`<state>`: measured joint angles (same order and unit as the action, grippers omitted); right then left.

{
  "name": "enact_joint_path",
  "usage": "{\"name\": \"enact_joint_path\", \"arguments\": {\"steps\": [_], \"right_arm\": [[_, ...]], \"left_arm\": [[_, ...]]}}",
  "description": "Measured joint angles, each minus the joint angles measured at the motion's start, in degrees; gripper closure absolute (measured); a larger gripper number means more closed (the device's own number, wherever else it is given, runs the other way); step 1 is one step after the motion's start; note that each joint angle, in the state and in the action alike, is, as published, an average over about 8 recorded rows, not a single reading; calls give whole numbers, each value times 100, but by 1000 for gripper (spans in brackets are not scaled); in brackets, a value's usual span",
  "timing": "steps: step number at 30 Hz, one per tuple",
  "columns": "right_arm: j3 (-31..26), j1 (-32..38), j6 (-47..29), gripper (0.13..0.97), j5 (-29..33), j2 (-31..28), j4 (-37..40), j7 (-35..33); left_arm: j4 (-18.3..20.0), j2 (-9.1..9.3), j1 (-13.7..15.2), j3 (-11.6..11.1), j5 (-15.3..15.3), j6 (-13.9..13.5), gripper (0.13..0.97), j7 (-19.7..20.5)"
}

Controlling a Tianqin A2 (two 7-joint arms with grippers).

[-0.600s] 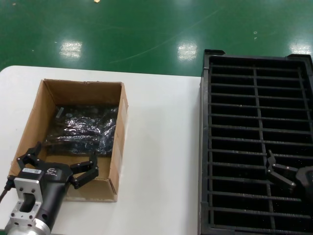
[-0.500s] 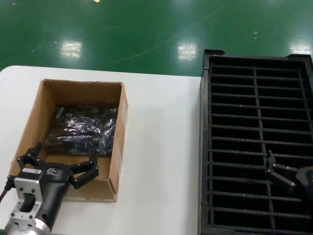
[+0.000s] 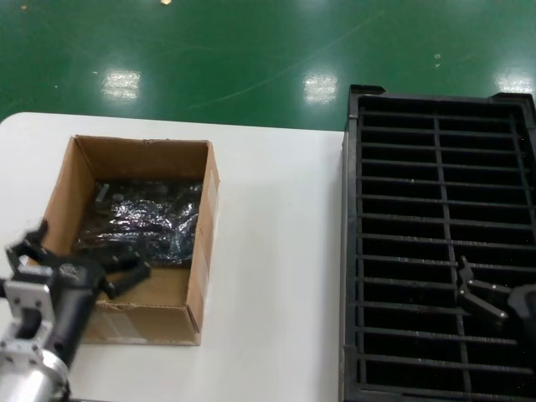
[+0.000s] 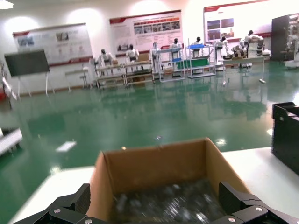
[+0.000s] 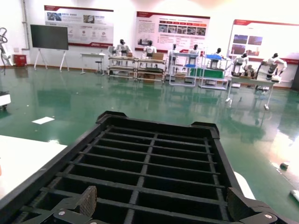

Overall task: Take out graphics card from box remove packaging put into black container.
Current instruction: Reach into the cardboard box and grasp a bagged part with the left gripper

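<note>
My left gripper (image 3: 79,261) hangs with fingers spread wide over the near-left corner of the cardboard box (image 3: 201,243), gripping nothing. Inside the box I see the shiny grey packaging (image 3: 146,219) lying flat on the bottom. My right gripper (image 3: 479,295), also spread open, hovers over the black container (image 3: 352,251) on the white table (image 3: 276,251).

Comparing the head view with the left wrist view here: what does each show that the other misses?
Only the head view shows the black container whole, with the right gripper open over its slots, and the white table between it and the box. Of these two, only the left wrist view shows the far side of the hall, with its wall posters. Both show the cardboard box, the shiny packaging inside it, and the left gripper open at its near end.
</note>
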<state>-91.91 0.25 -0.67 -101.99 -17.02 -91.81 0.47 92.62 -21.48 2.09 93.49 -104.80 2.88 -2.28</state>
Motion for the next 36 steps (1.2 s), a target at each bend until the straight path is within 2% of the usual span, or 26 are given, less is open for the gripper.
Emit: {"name": "enact_joint_path", "arguments": {"steps": [2,4,6,8,10,12,16,19,22,26,29,32,36], "right_arm": [[0,0,0,129,0,0,0,0],[0,0,0,129,0,0,0,0],[0,0,0,129,0,0,0,0],[0,0,0,129,0,0,0,0],[0,0,0,129,0,0,0,0],[0,0,0,129,0,0,0,0],[0,0,0,129,0,0,0,0],[0,0,0,129,0,0,0,0],[0,0,0,129,0,0,0,0],[0,0,0,129,0,0,0,0],[0,0,0,129,0,0,0,0],[0,0,0,129,0,0,0,0],[0,0,0,129,0,0,0,0]], "left_arm": [[25,-285,142,190,-136,132,132,-124],[31,-676,354,498,-268,225,132,-308],[-3,-1116,646,903,-360,250,132,-508],[-98,-1538,1014,1353,-325,169,132,-644],[-273,-1904,1452,1821,-135,-25,132,-674],[-517,-2175,1914,2262,181,-301,132,-609],[-1160,-2483,2837,3038,1138,-1028,132,-351],[-1654,-2567,3410,3441,1932,-1561,132,-180],[-2074,-2540,3789,3588,2719,-1991,132,-39],[-2465,-2379,3977,3449,3634,-2360,132,17],[-2651,-2232,3960,3269,4131,-2487,133,-84],[-2795,-2073,3875,3095,4445,-2506,135,-249],[-3018,-1815,3755,2872,4651,-2393,136,-499]]}}
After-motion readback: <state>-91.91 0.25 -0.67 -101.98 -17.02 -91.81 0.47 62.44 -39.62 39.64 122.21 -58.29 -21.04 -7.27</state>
